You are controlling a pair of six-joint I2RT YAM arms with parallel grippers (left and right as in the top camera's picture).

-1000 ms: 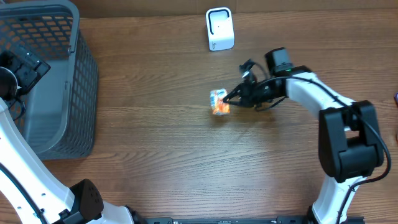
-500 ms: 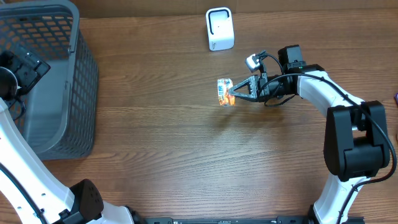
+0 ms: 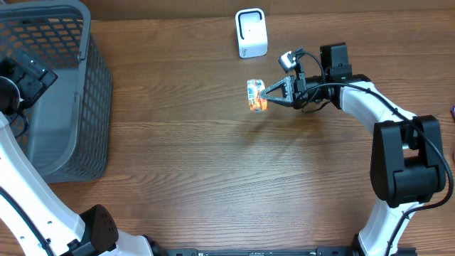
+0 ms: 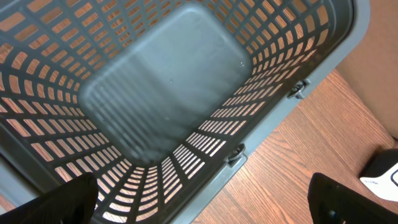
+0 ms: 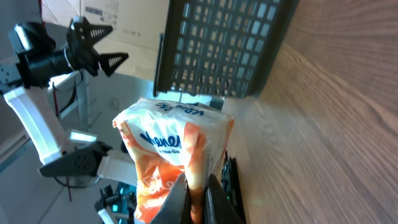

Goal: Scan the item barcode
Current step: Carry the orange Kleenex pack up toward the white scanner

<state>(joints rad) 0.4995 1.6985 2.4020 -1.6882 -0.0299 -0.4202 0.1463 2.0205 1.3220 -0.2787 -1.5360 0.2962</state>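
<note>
From overhead, your right claw (image 3: pixel 265 93) is closed tight on the small orange-and-white packet (image 3: pixel 255 95), pinching it at the edge nearest the arm. The packet sits over the wooden desk (image 3: pixel 213 178), on the near side of the white scanner (image 3: pixel 251 33) and apart from it. You cannot tell from this angle whether the packet touches the desk. At the far left stands the grey mesh basket (image 3: pixel 99 85), and your left claw (image 3: pixel 27 77) hangs above its inside.

In the left wrist view you look straight down into the basket (image 4: pixel 155 93), whose floor is bare. The two dark fingertips (image 4: pixel 68 199) of the left claw (image 4: pixel 208 198) stand at opposite bottom corners, spread fully wide with nothing between them. A strip of desk (image 4: pixel 298 143) shows past the basket rim, and a corner of the scanner (image 4: pixel 382 177) peeks in at the right edge.

In the right wrist view the packet (image 5: pixel 177 143) fills the centre, its crimped edge squeezed between the fingers (image 5: pixel 176 202) of the right claw (image 5: pixel 196 190). Blue lettering runs across its white top and the lower part is orange. Behind it are the basket (image 5: pixel 230 43) and the desk (image 5: pixel 336 124).
</note>
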